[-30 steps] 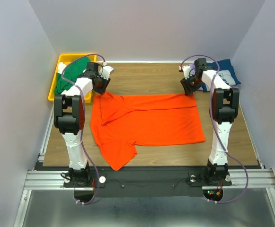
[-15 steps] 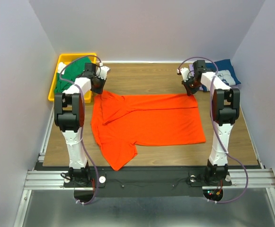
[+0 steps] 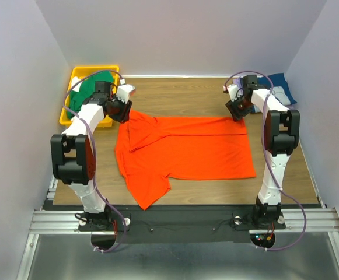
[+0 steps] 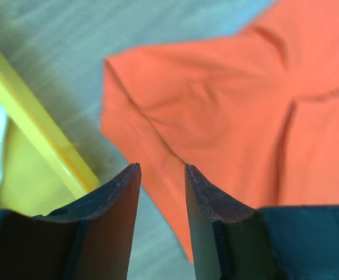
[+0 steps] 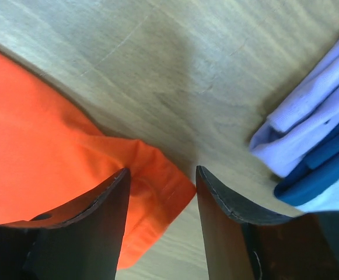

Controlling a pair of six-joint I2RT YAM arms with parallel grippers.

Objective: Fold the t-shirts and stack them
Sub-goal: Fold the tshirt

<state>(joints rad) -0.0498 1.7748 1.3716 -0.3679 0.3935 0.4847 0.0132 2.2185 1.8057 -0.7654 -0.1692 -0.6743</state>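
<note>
Fingers of left gripper (image 4: 161,170) and right gripper (image 5: 162,171) stand parted above orange t-shirt (image 3: 187,149), clear only from wrists.

- Top view: high at 6 o'clock, looking down toward 12 o'clock.
- Wrist views: close above the orange t-shirt (image 3: 187,149), which all three share.

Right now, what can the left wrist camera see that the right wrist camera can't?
Only the left wrist view shows the rim of the yellow bin, close to a corner of the orange t-shirt. Only the right wrist view shows the folded lavender t-shirt and the dark blue t-shirt, together at its right edge. Both show the orange t-shirt lying on the wooden table, seen past open fingers: the left gripper and the right gripper each hang over a corner of it, gripping nothing.
</note>
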